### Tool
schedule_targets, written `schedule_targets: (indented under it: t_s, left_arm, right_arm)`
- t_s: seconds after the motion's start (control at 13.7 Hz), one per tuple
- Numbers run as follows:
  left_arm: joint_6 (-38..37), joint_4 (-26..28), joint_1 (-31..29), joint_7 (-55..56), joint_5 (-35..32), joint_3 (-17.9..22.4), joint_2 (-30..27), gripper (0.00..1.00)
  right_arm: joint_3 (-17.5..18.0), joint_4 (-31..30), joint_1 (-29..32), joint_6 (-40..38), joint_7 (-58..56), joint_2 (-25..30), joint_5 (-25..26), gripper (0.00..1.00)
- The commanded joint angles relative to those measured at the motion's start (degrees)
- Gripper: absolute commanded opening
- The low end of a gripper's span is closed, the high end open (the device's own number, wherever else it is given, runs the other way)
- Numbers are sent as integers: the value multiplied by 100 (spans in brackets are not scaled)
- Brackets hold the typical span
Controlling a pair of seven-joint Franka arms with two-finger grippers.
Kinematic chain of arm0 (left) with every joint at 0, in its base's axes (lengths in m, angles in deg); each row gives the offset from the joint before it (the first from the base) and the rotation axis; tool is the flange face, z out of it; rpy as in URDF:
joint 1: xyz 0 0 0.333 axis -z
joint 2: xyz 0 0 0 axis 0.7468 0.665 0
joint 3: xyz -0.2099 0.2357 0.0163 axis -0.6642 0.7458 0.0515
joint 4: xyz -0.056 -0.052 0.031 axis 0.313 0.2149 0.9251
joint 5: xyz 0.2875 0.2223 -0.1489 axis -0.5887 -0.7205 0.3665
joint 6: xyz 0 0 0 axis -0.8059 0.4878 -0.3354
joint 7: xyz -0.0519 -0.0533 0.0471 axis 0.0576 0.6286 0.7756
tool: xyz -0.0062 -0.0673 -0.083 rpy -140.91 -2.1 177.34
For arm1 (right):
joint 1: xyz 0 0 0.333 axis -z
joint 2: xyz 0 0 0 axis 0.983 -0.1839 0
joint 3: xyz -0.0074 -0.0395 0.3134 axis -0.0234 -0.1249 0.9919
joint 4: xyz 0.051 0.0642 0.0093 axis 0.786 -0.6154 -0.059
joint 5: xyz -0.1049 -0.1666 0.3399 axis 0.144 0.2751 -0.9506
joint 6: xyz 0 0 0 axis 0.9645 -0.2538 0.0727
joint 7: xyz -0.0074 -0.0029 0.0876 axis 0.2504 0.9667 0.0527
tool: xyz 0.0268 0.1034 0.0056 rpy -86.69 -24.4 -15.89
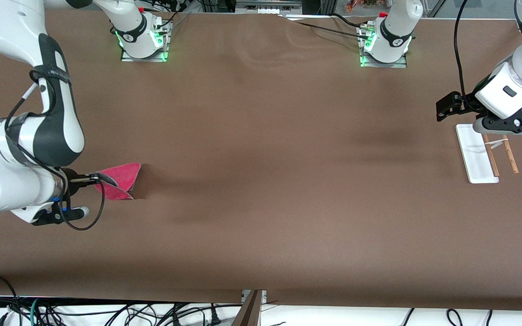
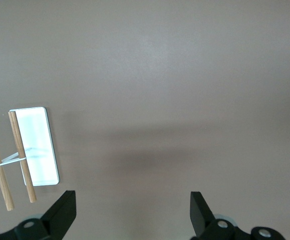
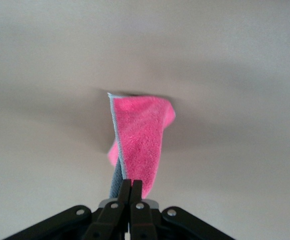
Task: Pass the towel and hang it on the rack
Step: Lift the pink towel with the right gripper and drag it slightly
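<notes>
Towel in hand, the task looks only begun: the right gripper, at the right arm's end of the table, has its two fingers pinched tight on one edge of the small pink-red cloth, which hangs folded from the fingertips with a thin blue hem showing. In the right wrist view the cloth droops from the clamped fingers above bare brown table, its shadow lying on the surface beneath (whether the lowest corner brushes the table is hard to tell). The rack, a flat white base with two thin wooden rods joined by a white tie, stands well apart at the left arm's end of the table, with nothing draped on it. The left gripper hovers over that rack, and the left wrist view shows its black fingers spread wide with nothing between them, the rack lying off to one side below. So the pickup appears done; by my judgement the carry toward the middle, the handover to the waiting left arm, and the hanging over the rods all remain.
</notes>
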Motion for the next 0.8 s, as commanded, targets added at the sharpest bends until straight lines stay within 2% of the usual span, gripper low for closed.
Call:
schedule_targets:
  t_s: [0.0,0.36,0.73]
  left_arm:
    - [-62,-115,-57,0,36,-31,57,100]
    - [-79,-124,-57,-96,45,13,84,100]
    - [-88,-255,-48,-96,124,13,453,100]
  right_arm:
    - [143,-15,13,-149,-41,257,-12,0]
    - [144,-6,-145,-123,-6,362,-12,0]
    - [144,143,-540,-114,371,398,-12,0]
